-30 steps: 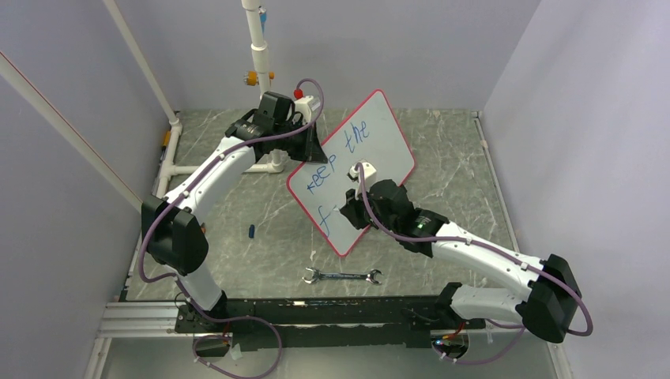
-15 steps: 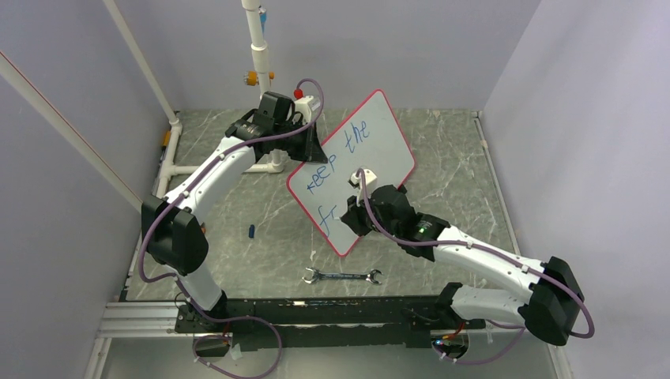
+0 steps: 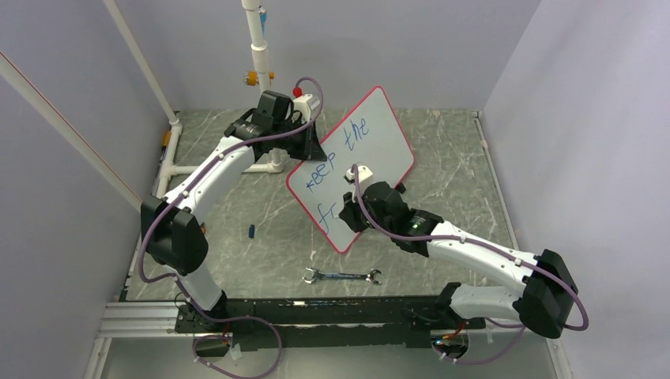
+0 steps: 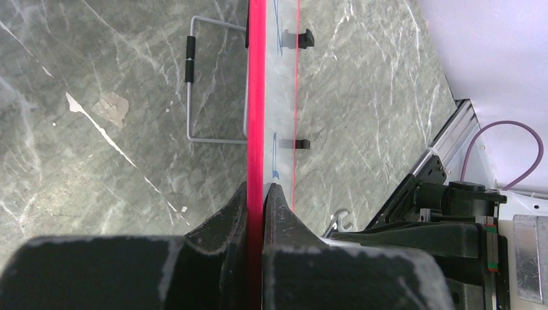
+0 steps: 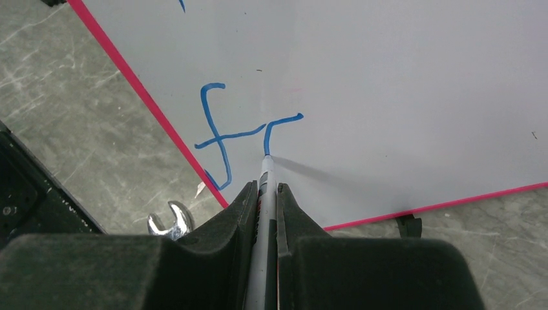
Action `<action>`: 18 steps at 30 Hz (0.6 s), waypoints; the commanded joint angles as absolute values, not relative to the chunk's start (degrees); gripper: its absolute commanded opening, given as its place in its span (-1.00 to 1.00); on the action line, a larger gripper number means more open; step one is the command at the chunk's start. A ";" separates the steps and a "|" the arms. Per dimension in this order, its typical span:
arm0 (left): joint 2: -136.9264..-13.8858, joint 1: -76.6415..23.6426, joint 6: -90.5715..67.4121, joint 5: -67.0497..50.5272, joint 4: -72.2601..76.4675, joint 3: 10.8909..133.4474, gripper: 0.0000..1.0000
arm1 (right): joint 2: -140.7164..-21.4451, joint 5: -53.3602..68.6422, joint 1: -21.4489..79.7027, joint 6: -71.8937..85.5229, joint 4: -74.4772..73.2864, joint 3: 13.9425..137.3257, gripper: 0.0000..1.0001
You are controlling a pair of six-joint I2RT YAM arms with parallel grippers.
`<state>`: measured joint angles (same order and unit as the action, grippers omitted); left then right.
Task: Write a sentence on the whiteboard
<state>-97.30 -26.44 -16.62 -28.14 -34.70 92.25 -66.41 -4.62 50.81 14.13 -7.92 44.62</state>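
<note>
1. Board (image 3: 379,146) stands tilted at mid desk (image 3: 450,189) in the top view, with a red rim around it. The blue sentence (image 3: 357,131) reads "keep the" on one slanted line, and an "f" with one more stroke starts a lower line. The left arm (image 3: 213,170) reaches the board's far left edge. The right arm (image 3: 474,253) reaches over its near lower part. A wrench (image 3: 341,276) lies on the desk just in front of the board, and a small blue piece (image 3: 251,230) lies well apart to the left.
2. Left wrist: the left jaws are closed on the board's red rim, seen edge-on. Two black clips (image 4: 301,37) sit farther along the board's edge. A wire stand (image 4: 189,97) rests on the desk beside the board.
3. Right wrist: the right jaws grip a marker (image 5: 265,181). Its tip touches the board at the foot of the hooked stroke just right of the "f".
</note>
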 commanded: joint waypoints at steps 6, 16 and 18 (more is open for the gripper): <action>-95.64 -26.33 -11.45 -17.37 -34.58 92.37 -1.00 | -70.08 -10.40 50.54 12.43 -7.44 51.40 -1.00; -95.65 -26.28 -11.56 -17.49 -34.57 92.37 -1.00 | -70.28 -10.89 50.53 12.40 -7.09 53.00 -1.00; -95.64 -26.36 -11.60 -17.55 -34.55 92.37 -1.00 | -70.31 -10.98 50.56 12.31 -7.02 53.44 -1.00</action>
